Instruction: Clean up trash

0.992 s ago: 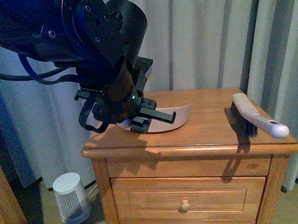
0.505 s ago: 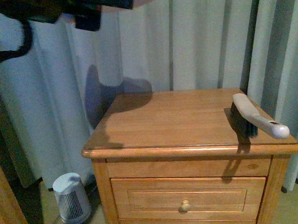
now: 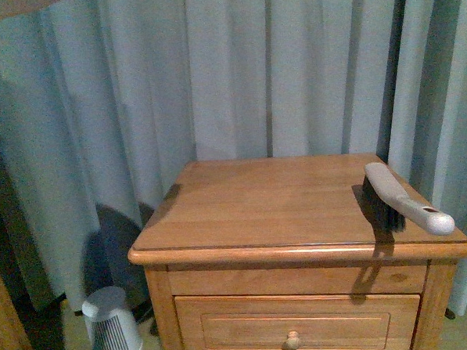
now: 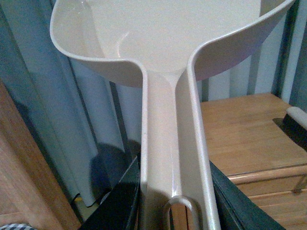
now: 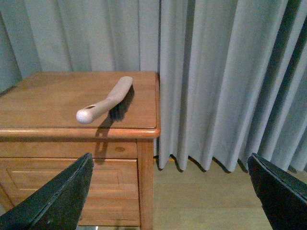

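Observation:
The trash is out of view in every frame. In the left wrist view the beige-pink dustpan (image 4: 163,38) fills the picture. My left gripper (image 4: 172,201) is shut on its long handle, with a dark finger on each side. The part of the pan's inside that shows holds nothing. In the front view only a beige sliver of the dustpan (image 3: 5,5) shows, at the top left corner, high above the nightstand. My right gripper (image 5: 172,191) is open and empty. It hangs beside the nightstand's right side, over the floor.
A wooden nightstand (image 3: 282,204) with a drawer stands before grey curtains (image 3: 251,64). A hand brush (image 3: 403,197) lies along its right edge, with the handle end past the front; the brush (image 5: 108,100) also shows in the right wrist view. A small white slotted appliance (image 3: 112,326) stands on the floor at left.
My left arm has lifted the dustpan off the nightstand top, up and to the left, almost out of the front view. The brush has not moved.

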Controlling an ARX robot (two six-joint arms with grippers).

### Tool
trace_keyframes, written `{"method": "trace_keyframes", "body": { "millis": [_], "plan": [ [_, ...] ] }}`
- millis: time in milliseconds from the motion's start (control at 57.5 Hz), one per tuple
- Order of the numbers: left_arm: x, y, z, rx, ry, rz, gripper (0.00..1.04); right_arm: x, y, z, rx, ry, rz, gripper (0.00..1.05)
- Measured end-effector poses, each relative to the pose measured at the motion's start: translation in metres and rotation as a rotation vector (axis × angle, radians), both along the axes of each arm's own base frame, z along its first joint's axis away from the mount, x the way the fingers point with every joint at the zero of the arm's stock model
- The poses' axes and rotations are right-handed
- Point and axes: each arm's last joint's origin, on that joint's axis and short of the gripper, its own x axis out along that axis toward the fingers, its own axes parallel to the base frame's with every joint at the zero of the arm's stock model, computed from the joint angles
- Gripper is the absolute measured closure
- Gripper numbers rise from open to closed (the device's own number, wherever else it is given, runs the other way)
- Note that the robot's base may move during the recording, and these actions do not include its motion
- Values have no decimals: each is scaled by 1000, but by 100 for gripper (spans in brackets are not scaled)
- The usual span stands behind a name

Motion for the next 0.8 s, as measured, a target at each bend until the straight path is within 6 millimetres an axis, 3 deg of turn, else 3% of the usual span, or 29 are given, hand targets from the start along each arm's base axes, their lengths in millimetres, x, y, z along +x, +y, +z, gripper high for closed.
{"method": "trace_keyframes", "body": {
  "millis": [157,226,313,435,539,679,800],
  "plan": [
    [-20,8,-8,-54,10,1,77,0,0,0,-4,2,-15,7],
    [-23,9,-10,-67,15,0,77,4,2,0,-25,44,-191,7],
    [-23,9,-10,-77,17,0,77,16,9,10,-55,110,-320,7],
    [-23,9,-10,-78,18,-1,77,39,21,39,-49,162,-249,7],
    [-24,9,-10,-78,17,-1,77,72,36,72,-7,244,-132,7],
    [-24,9,-10,-78,17,-1,77,124,59,100,72,396,-28,7],
    [-24,9,-10,-78,18,-1,77,180,86,105,137,573,0,7]
  ]
}}
